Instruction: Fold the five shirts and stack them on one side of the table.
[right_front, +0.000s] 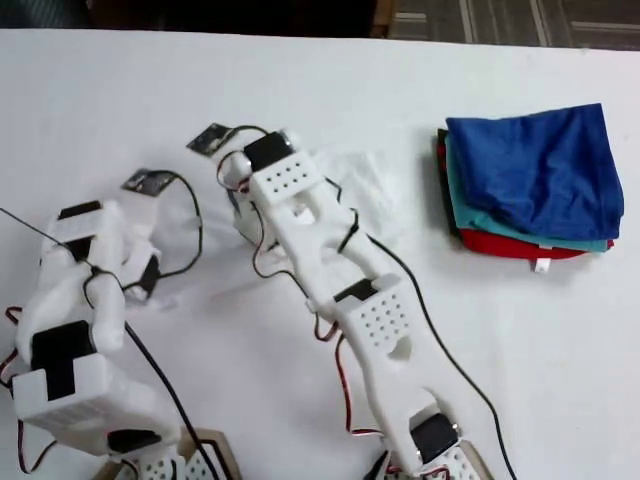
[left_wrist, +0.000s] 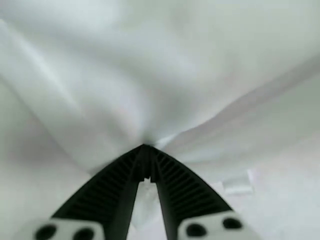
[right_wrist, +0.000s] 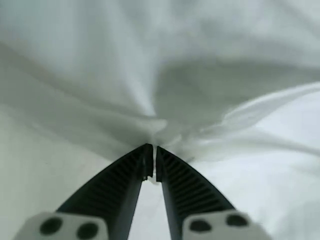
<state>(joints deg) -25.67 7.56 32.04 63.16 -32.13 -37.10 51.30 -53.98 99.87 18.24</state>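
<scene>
Currently the left gripper (left_wrist: 145, 150) has its jaws pressed together on a fold of the white shirt (left_wrist: 165, 75), and the cloth rises in taut creases from the pinch point. The right gripper (right_wrist: 151, 150) is in the same condition: its jaws pinch a bunched ridge of the white shirt (right_wrist: 165, 60) at their tips.

From above, the white shirt (right_front: 365, 180) lies crumpled on the white table (right_front: 120, 90), near the middle. One arm (right_front: 330, 260) extends from the near edge across the table's middle to the shirt. The other arm (right_front: 80, 300) sits bent on the picture's left side.

The stack (right_front: 530, 180) of folded shirts rests on the picture's right side of the table, apart from the white shirt. Order from the top: blue shirt (right_front: 535, 165), teal shirt (right_front: 470, 205), red shirt (right_front: 500, 243). A dark layer (right_front: 441, 150) shows at the stack's edge; its position in the order cannot be determined.
</scene>
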